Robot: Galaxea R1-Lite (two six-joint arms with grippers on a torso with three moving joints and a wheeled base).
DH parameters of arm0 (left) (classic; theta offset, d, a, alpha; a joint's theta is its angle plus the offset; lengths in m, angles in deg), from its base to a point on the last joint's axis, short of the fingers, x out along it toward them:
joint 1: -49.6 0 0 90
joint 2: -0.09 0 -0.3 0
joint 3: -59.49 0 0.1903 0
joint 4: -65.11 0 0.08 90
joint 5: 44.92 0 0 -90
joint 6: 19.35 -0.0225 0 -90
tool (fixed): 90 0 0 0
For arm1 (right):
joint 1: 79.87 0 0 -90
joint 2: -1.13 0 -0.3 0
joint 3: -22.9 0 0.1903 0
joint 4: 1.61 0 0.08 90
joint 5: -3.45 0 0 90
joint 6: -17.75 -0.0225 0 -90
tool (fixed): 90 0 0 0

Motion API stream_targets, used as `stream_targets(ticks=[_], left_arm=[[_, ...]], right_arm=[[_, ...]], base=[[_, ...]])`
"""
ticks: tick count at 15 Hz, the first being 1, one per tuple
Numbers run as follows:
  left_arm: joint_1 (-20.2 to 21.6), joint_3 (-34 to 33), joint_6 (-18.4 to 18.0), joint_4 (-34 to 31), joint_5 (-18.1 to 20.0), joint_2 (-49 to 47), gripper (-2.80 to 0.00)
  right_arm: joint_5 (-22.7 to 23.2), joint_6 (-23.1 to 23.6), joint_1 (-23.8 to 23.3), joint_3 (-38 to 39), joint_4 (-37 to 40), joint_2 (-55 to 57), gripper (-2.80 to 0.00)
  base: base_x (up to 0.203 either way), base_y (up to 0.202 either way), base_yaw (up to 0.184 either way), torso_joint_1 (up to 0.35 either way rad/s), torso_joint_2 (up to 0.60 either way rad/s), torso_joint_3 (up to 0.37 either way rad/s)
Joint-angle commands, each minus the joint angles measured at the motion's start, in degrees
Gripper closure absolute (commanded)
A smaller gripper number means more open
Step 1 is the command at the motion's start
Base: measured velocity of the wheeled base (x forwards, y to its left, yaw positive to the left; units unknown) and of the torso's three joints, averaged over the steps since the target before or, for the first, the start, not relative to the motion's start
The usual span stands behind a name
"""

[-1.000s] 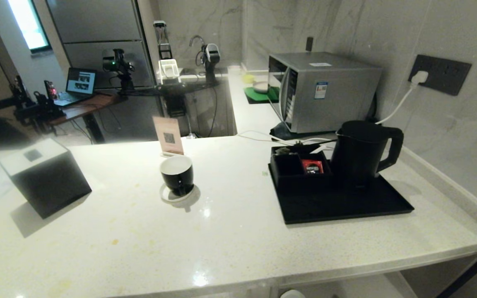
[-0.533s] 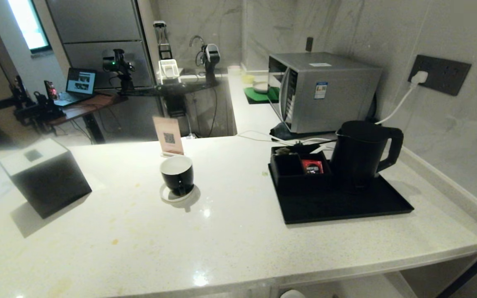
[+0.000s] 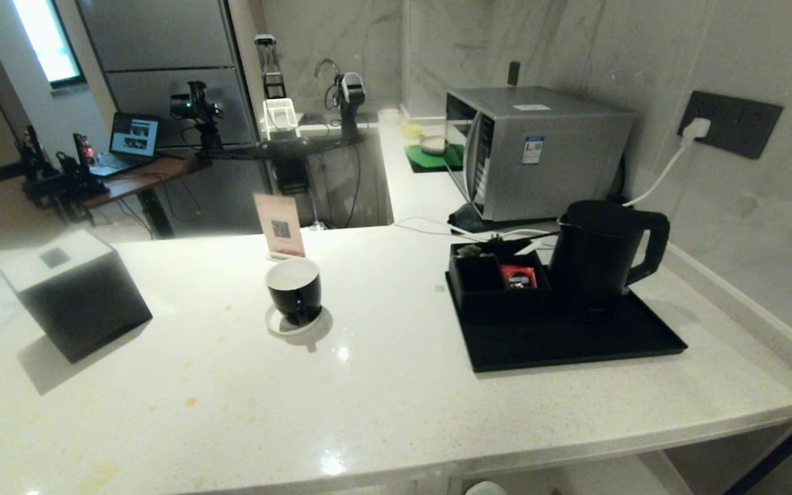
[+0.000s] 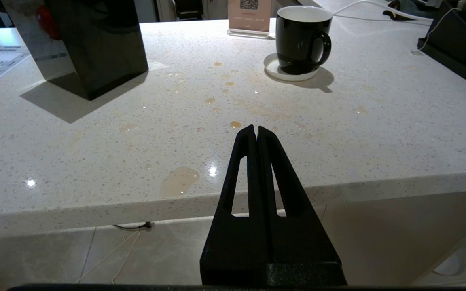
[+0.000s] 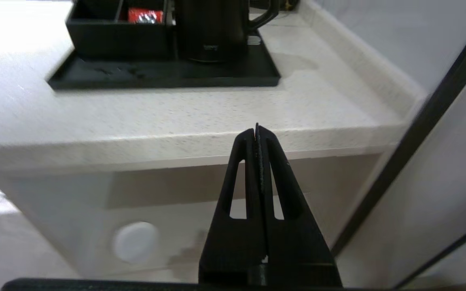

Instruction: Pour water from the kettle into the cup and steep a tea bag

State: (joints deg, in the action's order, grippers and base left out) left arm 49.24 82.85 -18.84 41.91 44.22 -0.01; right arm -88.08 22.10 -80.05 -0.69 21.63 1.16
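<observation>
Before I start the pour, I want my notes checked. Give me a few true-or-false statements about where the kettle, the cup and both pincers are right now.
1. The kettle stands upright on the black tray. True.
2. The cup sits on the tray next to the kettle. False: it stands apart on a small white coaster on the counter.
3. The left pincer is shut and holds nothing. True.
4. The right pincer grips the kettle's handle. False: it is shut and empty, short of the counter's edge.
5. A red packet lies in the compartment box beside the kettle. True.
6. The cup lies on its side. False: it is upright.
</observation>
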Motion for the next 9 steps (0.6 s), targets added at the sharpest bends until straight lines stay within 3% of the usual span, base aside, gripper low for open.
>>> stream_targets(ticks=[1, 4, 9], left_arm=[[0.0, 0.0, 0.02, 0.02, -0.03, -0.08, 0.0], [0.0, 0.0, 0.02, 0.02, -0.03, -0.08, 0.0], [0.0, 0.0, 0.02, 0.02, -0.03, -0.08, 0.0]], right_arm=[[0.02, 1.98, 0.01, -3.08, 2.1, 0.43, 0.0], [-0.4, 2.32, 0.01, -8.98, 6.61, 1.89, 0.0], [-0.67, 2.39, 0.05, -18.36, 4.34, 15.78, 0.0]], base=[[0.0, 0.0, 0.0, 0.0, 0.0, 0.0], [0.0, 0.0, 0.0, 0.0, 0.0, 0.0], [0.0, 0.0, 0.0, 0.0, 0.0, 0.0]])
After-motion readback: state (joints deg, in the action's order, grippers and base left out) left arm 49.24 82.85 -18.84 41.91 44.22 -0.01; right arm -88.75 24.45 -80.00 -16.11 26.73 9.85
